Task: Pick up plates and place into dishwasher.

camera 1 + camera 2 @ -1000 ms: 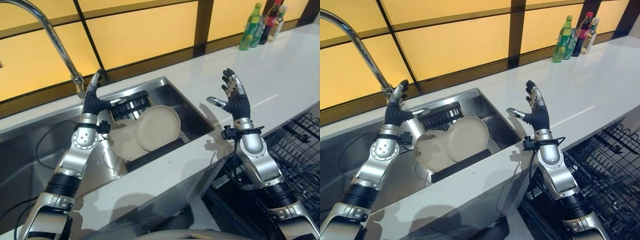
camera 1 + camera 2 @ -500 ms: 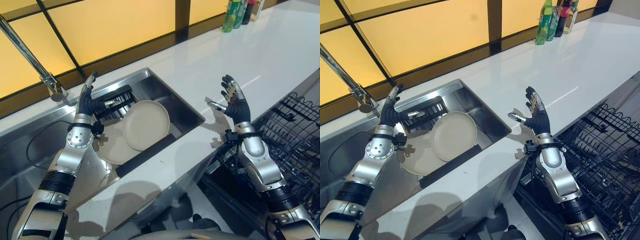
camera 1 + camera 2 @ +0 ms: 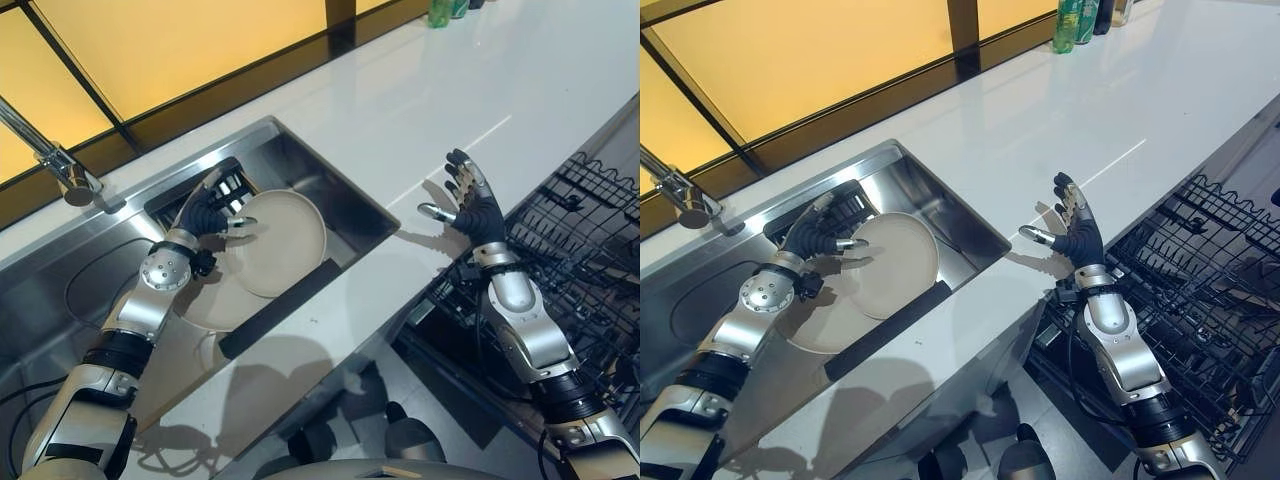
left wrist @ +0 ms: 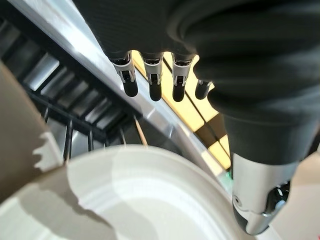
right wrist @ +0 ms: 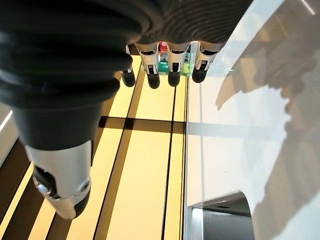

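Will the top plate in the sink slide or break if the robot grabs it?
The top plate looks smooth and glossy, so it may slip. It leans on another plate, so a push could slide it. It looks stiff, perhaps breakable. The left hand reaches over its rim, fingers open.

Left hand point(image 3: 812, 238), fingers spread, hovers at the round beige plate point(image 3: 890, 265); right hand point(image 3: 1077, 235) splayed above the white countertop point(image 3: 1040, 140).

Paired head eyes high over sink point(image 3: 300, 160) and counter point(image 3: 480, 90); wrist cameras close along each hand's fingers point(image 4: 152, 75).
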Robot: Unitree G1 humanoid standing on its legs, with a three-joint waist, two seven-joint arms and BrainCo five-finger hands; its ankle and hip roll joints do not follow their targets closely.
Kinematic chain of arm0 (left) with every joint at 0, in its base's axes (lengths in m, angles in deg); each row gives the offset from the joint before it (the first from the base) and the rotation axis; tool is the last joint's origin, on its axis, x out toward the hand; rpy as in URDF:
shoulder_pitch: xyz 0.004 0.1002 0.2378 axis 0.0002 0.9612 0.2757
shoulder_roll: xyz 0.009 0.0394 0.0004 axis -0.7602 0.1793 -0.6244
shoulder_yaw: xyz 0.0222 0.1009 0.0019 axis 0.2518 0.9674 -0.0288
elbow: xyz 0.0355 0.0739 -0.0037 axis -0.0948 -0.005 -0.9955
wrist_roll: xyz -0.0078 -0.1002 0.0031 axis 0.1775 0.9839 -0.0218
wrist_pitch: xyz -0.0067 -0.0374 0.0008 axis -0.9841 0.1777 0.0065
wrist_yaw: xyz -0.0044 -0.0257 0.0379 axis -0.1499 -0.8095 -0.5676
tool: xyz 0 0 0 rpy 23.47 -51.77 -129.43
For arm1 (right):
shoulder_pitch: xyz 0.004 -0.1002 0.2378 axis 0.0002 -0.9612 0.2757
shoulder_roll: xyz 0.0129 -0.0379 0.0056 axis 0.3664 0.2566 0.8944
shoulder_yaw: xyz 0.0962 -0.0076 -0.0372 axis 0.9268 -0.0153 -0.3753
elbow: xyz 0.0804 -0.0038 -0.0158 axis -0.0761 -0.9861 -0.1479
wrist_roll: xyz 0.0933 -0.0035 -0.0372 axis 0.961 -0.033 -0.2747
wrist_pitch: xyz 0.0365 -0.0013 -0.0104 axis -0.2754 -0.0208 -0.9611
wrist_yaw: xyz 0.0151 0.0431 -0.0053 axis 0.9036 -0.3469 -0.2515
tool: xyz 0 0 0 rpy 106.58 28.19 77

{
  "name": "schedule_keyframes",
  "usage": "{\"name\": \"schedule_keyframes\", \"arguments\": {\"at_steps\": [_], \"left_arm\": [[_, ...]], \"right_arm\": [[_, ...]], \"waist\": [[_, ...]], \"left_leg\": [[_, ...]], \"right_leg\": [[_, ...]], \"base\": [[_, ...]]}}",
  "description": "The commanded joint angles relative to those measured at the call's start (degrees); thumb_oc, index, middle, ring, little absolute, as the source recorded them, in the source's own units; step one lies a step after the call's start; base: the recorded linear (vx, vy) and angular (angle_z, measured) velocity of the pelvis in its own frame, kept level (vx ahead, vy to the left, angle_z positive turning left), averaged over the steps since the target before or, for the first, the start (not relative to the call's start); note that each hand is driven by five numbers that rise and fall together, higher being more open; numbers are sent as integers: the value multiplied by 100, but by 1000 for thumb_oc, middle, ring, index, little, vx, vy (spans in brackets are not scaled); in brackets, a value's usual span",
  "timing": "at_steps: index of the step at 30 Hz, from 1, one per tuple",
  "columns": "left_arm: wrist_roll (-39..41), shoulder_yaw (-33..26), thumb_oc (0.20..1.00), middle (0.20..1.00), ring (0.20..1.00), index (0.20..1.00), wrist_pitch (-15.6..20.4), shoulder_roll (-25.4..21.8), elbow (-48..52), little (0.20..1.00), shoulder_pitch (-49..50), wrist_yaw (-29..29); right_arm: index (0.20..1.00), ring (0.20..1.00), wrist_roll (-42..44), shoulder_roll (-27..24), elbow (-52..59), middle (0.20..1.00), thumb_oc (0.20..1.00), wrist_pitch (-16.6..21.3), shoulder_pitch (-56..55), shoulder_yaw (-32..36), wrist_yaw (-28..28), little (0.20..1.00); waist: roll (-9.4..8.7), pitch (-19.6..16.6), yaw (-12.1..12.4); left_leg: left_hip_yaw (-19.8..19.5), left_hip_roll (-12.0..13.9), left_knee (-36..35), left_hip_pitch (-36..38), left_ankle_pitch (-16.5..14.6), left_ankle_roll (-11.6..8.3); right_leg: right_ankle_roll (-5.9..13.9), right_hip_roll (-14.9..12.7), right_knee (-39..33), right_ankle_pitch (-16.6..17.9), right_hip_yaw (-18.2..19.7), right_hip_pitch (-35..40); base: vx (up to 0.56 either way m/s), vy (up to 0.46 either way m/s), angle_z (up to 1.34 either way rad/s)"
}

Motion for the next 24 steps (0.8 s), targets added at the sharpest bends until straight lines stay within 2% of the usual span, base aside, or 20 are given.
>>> {"name": "schedule_keyframes", "arguments": {"at_steps": [1, 5, 8, 14, 24], "left_arm": [[409, 100, 1000, 1000, 1000, 1000, 9, -133, -282, 1000, -630, 186], [510, 238, 1000, 1000, 1000, 1000, 26, -149, -605, 1000, -739, 466], [670, 400, 1000, 1000, 1000, 1000, -187, -162, -881, 1000, -736, 909], [1230, 550, 1000, 1000, 1000, 1000, -414, -65, -1360, 1000, -777, 1418], [1735, 447, 1000, 1000, 1000, 1000, -253, 111, -1465, 1000, -692, 1703]], "right_arm": [[1000, 1000, 37, -204, 315, 1000, 1000, 212, 174, 112, -21, 1000], [1000, 1000, 55, -310, 302, 1000, 1000, 156, 274, 96, 12, 1000], [1000, 1000, 105, -427, 299, 1000, 1000, 126, 284, 106, 78, 1000], [1000, 1000, 158, -614, 299, 1000, 1000, 73, 294, 104, 215, 1000], [1000, 1000, 160, -756, 327, 1000, 1000, 51, 255, 189, 397, 1000]], "waist": [[-59, -331, 24], [6, -245, -42], [66, -228, -110], [195, -230, -222], [360, -193, -323]], "left_leg": [[-155, -141, 1433, -466, -1173, 343], [-119, -174, 1402, -488, -1135, 346], [-76, -205, 1374, -436, -1133, 351], [-18, -283, 1301, -362, -1121, 365], [30, -388, 1224, -305, -1106, 366]], "right_leg": [[416, -351, 879, 165, 41, -1094], [405, -367, 888, 175, 73, -1135], [411, -380, 887, 181, 91, -1134], [404, -397, 899, 148, 132, -1133], [391, -424, 916, 109, 173, -1145]], "base": [[-7, 55, -1], [-19, 69, -3], [34, 71, 0], [46, 80, -2], [19, 73, -5]]}}
